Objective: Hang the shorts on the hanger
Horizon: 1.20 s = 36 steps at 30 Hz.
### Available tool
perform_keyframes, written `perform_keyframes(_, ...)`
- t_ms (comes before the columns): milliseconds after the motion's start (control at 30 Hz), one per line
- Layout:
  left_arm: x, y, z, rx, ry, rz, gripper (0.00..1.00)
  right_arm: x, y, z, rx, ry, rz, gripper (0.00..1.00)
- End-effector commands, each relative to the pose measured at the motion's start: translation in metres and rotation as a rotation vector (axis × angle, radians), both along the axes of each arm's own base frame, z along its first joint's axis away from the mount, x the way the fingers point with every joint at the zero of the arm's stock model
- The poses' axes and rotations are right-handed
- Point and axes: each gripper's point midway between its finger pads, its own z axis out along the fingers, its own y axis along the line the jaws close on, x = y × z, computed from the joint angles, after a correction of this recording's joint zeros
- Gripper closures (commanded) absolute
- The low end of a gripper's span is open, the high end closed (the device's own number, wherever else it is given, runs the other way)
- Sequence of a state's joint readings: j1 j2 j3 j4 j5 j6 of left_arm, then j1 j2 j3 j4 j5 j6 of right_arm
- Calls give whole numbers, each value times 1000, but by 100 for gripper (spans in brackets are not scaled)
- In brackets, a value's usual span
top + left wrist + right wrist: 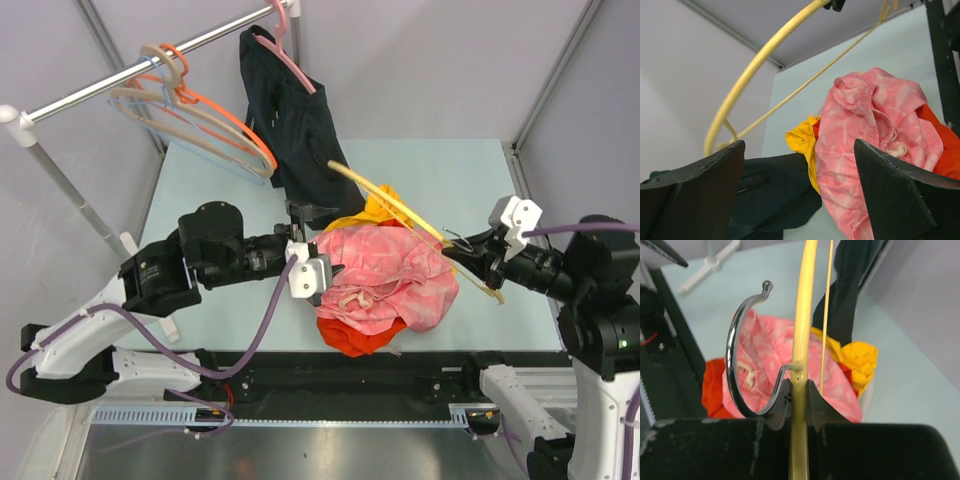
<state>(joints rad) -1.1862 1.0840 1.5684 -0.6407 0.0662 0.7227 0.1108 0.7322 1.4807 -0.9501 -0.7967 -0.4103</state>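
The pink shorts lie crumpled on the table, their white drawstring facing up, and also show in the wrist views. The yellow hanger slants above them from the black garment down to the right. My right gripper is shut on the hanger's yellow neck just beside its metal hook. My left gripper hangs at the shorts' left edge, open wide, with nothing between its fingers. The hanger's curved shoulder arcs above it.
An orange-red garment lies under the shorts, and a yellow one behind them. A black garment hangs from a pink hanger on the metal rail, beside orange and beige hangers.
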Motion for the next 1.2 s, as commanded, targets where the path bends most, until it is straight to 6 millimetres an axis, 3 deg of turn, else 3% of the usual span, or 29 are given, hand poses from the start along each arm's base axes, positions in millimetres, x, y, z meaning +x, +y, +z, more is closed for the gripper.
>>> perform_keyframes(0,-18,-4,-3,81,-62,-135,8,-11,3,-35,-153,130,143,100)
perform_keyframes(67,-13,-15,-10,107,-80,-128,12,-11,4,-36,-180,151,176,100)
perform_keyframes(200,-11,-35,-21,157,-139,-122,30,-12,6,-35,-223,145,208,100)
perform_keyframes(400,1,-58,-29,180,-150,-76,39,-26,20,-46,-287,194,304,100)
perform_keyframes(533,2,-65,-50,243,-133,-91,42,-27,27,-44,-310,160,318,100)
perform_keyframes(667,-3,-65,-76,304,-39,-102,67,-20,29,-44,-337,137,316,100)
perform_keyframes(700,-4,-65,-78,302,-11,-100,90,-18,29,-43,-334,136,305,100)
perform_keyframes(733,-4,-65,-80,295,19,-90,100,-15,30,-40,-328,122,295,97)
perform_keyframes(767,-4,-65,-80,272,77,-68,100,-13,29,-38,-323,111,282,93)
perform_keyframes(833,2,-61,-75,224,139,-47,100,-15,30,-35,-303,90,283,69)
perform_keyframes(867,11,-57,-74,197,192,-8,100,-16,30,-35,-294,82,281,52)
perform_keyframes(967,23,-51,-62,108,257,35,100,-18,31,-29,-256,31,277,26)
perform_keyframes(1167,24,-45,-49,-8,237,47,100,6,39,-23,-235,56,219,32)
